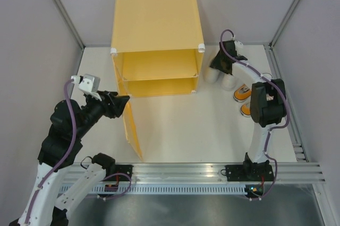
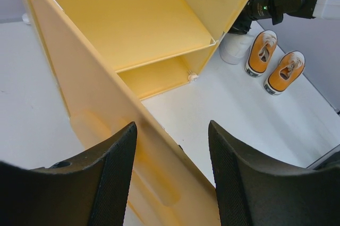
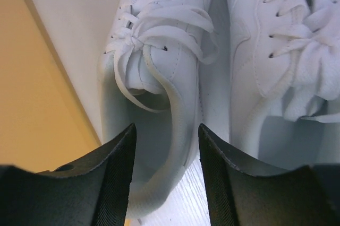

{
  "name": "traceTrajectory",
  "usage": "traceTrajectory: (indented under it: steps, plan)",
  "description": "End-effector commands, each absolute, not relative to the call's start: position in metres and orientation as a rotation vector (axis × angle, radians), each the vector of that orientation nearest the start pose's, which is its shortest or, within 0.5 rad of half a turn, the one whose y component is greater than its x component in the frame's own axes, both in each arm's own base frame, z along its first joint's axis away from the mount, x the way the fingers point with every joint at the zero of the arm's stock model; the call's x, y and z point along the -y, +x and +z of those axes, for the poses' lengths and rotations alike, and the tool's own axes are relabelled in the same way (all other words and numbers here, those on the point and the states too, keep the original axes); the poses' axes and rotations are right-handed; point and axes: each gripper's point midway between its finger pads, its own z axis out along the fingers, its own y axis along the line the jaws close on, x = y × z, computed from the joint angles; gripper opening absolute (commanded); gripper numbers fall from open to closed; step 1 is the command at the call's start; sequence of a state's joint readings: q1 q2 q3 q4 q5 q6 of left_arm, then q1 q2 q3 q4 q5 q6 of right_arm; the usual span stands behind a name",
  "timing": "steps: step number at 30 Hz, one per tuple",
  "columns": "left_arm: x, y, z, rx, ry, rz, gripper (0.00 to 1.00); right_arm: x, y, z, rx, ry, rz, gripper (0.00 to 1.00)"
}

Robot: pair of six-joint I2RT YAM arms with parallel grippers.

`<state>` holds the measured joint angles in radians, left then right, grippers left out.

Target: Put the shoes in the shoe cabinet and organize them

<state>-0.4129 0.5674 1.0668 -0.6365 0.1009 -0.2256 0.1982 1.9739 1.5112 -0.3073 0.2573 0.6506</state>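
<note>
**Door Open, Both Compartments Bare, Four Shoes Waiting Outside**

Nearest the bases, the left gripper (image 2: 172, 130) is out at the swung-open door (image 1: 133, 128). Its fingers are spread apart with the door's thin edge running between them, astride it rather than pinching it. My read is that it is there to pin the panel wide so it can't swing across the opening while the other arm works.

Moving out across the surface (image 1: 186, 130), the orange pair (image 2: 273, 61) sits side by side at the right, toes pointing sideways, well apart from the cabinet mouth and untouched.

Just beyond them is the white pair (image 1: 220, 80), parked right beside the cabinet's right wall. The right gripper (image 1: 222, 62) hangs over them, jaws parted. In the wrist view the fingers straddle the heel end of the white sneaker (image 3: 159, 51) nearest the yellow panel, with its twin (image 3: 276, 40) alongside. Nothing is gripped yet. That looks like a line-up on the collar rim, a sensible firm edge to pinch.

At the far end stands the shoe cabinet (image 1: 154, 24), front open toward us. Its inner shelf (image 2: 149, 40) splits it in two, and no shoe shows in either compartment. The job looks barely started, and the white sneaker looks first in line.
</note>
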Motion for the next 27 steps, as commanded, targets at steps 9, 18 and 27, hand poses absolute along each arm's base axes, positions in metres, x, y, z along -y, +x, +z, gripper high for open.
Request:
traceTrajectory:
  steps: [9, 18, 27]
  plan:
    - [0.106, 0.19, 0.318, -1.839, 0.282, -0.475, 0.61, -0.091, 0.532, 0.072, -2.329, 0.575, 0.103, 0.41]
    - [0.105, 0.191, 0.319, -1.837, 0.284, -0.469, 0.61, -0.108, 0.521, 0.133, -2.239, 0.483, 0.275, 0.01]
    - [0.101, 0.192, 0.318, -1.832, 0.269, -0.443, 0.61, -0.101, 0.478, 0.22, -2.134, 0.415, 0.317, 0.01]
